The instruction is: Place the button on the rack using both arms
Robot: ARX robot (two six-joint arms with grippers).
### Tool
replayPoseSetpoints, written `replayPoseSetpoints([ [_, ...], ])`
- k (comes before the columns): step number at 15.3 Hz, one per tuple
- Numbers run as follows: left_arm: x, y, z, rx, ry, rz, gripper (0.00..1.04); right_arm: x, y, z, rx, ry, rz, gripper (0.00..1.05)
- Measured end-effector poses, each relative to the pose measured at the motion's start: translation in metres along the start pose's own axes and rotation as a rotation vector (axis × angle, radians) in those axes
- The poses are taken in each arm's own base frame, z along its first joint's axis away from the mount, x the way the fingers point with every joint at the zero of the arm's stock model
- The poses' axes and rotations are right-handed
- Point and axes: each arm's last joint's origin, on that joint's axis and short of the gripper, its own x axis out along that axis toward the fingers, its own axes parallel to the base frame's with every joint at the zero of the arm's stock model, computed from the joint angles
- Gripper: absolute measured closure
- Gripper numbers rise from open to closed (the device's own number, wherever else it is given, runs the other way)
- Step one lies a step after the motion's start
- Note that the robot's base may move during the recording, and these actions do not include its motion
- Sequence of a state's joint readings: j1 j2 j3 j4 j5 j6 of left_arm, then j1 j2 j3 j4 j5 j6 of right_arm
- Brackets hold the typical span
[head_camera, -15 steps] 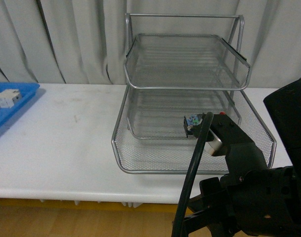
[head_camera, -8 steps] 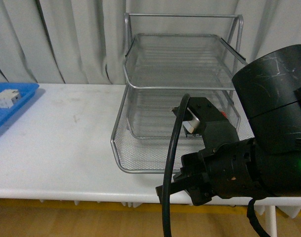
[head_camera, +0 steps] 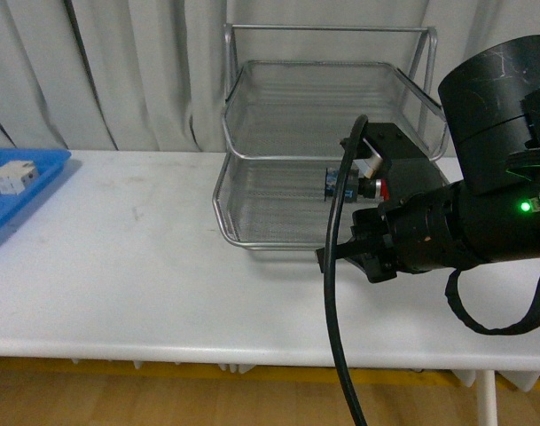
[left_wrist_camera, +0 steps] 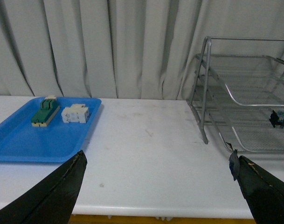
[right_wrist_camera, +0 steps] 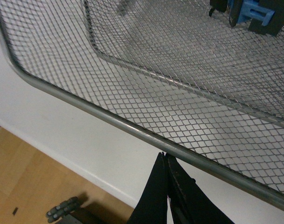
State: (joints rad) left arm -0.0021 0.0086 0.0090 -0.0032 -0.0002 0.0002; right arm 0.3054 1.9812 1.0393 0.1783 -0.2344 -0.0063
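Silver wire-mesh rack [head_camera: 278, 169] already holds the button [head_camera: 354, 186], the shut right gripper [head_camera: 363, 182] pushing the tier in by its front rim; left gripper [left_wrist_camera: 155, 184] gapes empty.

The front view looks level across the white table [head_camera: 119, 266] toward the curtain, with the rack [head_camera: 252, 151] mid-distance and the right arm filling its near right side. The left wrist view sits low and farther back, facing the same curtain, taking in the blue tray [left_wrist_camera: 20, 144] and the rack's [left_wrist_camera: 204, 93] edge. The right wrist view looks steeply down, very close, onto the rack's [right_wrist_camera: 109, 119] mesh, shared by all three
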Motion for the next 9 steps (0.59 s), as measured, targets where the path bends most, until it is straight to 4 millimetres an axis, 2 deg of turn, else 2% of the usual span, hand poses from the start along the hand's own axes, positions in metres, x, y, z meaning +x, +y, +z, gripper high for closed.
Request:
replayPoseSetpoints([
  [2, 0.000, 0.000, 0.000, 0.000, 0.000, 0.000, 0.07, 0.010, -0.008, 0.004, -0.011, 0.017, -0.028, 1.03],
  [5, 0.000, 0.000, 0.000, 0.000, 0.000, 0.000, 0.07, 0.015, -0.031, 0.026, -0.016, -0.037, -0.091, 1.03],
  [7, 0.000, 0.000, 0.000, 0.000, 0.000, 0.000, 0.07, 0.016, -0.038, 0.039, -0.034, -0.078, -0.136, 1.03],
  [9, 0.000, 0.000, 0.000, 0.000, 0.000, 0.000, 0.07, 0.015, -0.041, 0.040, -0.028, -0.091, -0.154, 1.03],
])
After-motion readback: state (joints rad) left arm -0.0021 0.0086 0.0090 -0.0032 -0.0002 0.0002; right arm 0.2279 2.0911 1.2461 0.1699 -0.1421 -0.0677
